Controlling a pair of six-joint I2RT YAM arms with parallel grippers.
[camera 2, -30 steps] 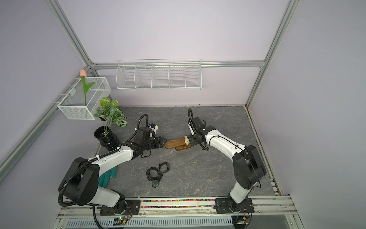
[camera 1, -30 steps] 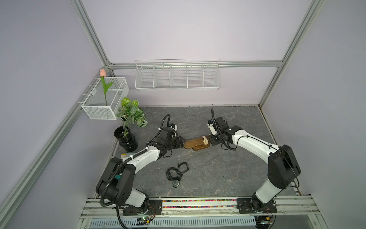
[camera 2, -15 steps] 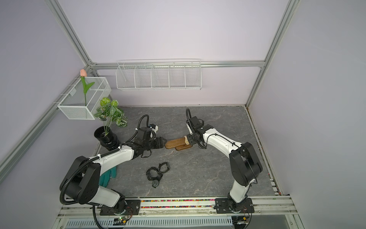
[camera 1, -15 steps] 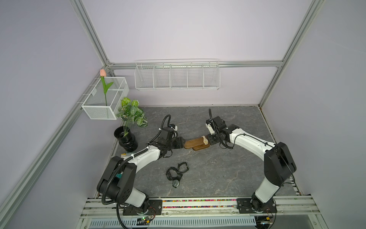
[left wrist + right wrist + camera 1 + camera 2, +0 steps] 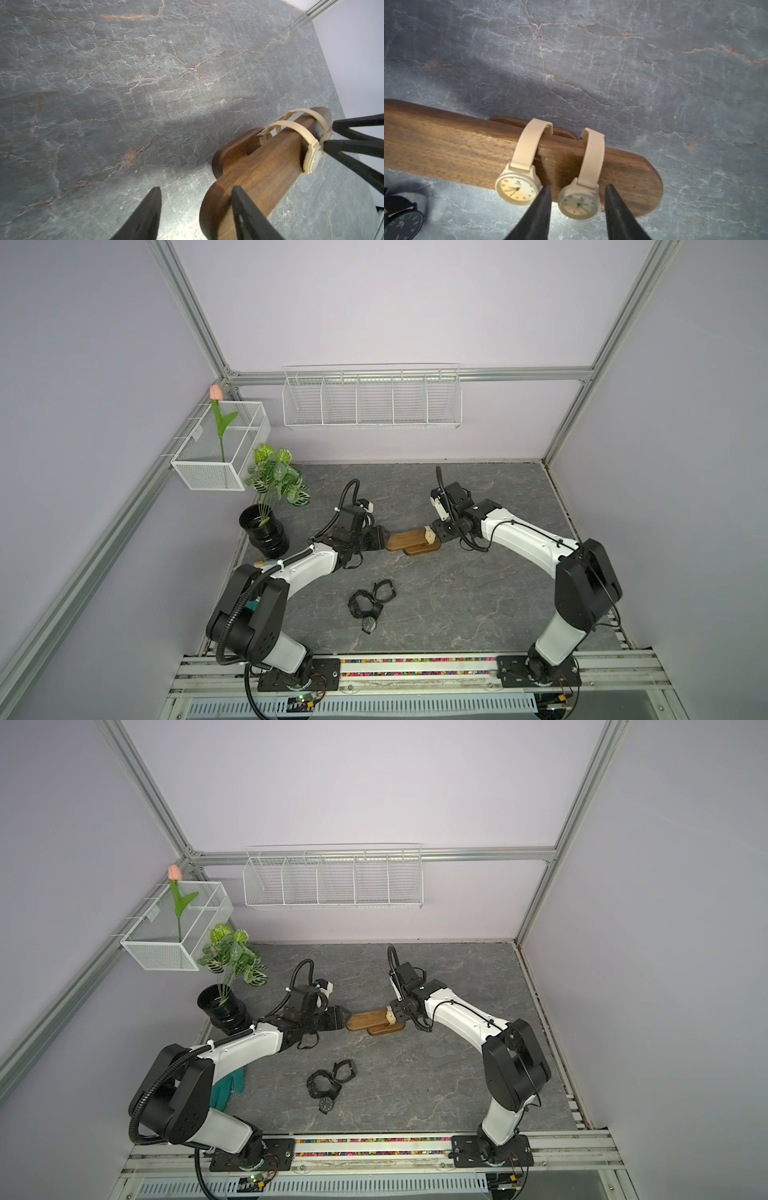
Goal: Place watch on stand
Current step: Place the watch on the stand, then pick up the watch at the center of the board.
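Fingers of the left gripper [image 5: 383, 538] stand apart at the left end of the stand [image 5: 406, 539]. In the left wrist view one lies over the bar's rounded tip and the other beside it, table showing between, so nothing is clamped. Black watches [image 5: 370, 605] lie loose on the grey stone-patterned table [image 5: 478, 593], nearer the front. Toward the bar's right end sit an inner cream watch [image 5: 518, 190] and an outer cream watch [image 5: 579, 205], straps draped over the wood. The right gripper [image 5: 578, 186] brackets the outer one's case, jaws parted, with slim gaps either side.
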